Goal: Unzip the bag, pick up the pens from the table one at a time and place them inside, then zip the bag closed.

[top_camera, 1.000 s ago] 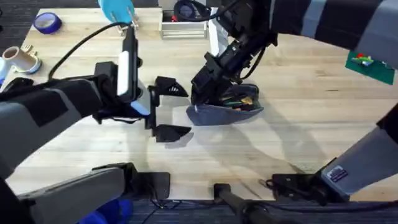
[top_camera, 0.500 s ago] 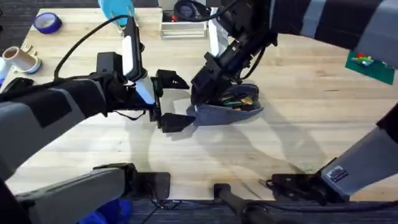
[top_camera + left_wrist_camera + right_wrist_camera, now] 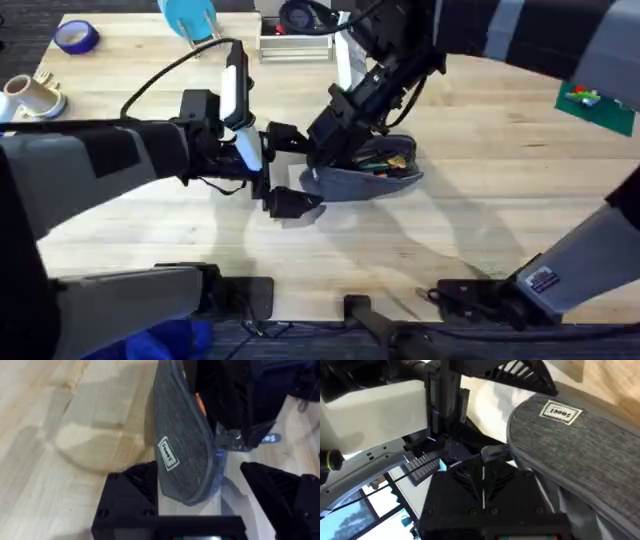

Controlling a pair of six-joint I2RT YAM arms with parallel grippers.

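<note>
1. Over the last second I have brought the left gripper [image 3: 288, 170] across the table [image 3: 480, 220] toward the bag [image 3: 362, 182]; it started already close to it and now sits right at the bag's left end.
2. Its fingers are spread wide. In the left wrist view the bag's narrow end [image 3: 187, 460] lies between the two fingers [image 3: 132, 490], and I cannot see either one touching the fabric yet.
3. The bag has not moved. It lies near the middle of the table, a little toward the far edge, mouth open, with coloured things showing inside; I cannot tell whether both pens are among them.
4. The right gripper [image 3: 322, 142] has stayed put at the bag's upper left end. In the right wrist view its fingers [image 3: 485, 477] look pressed together over a small metal piece at the bag's rim, which I take to be the zipper pull, though I cannot confirm the hold.
5. I see no pens loose on the table, so I judge loading is done and zipping is in hand.
6. What the approach means: the left gripper is placed to clamp the bag's end and brace it while the right draws the zipper shut. Closing too early risks catching only the edge, letting the bag slide.
</note>
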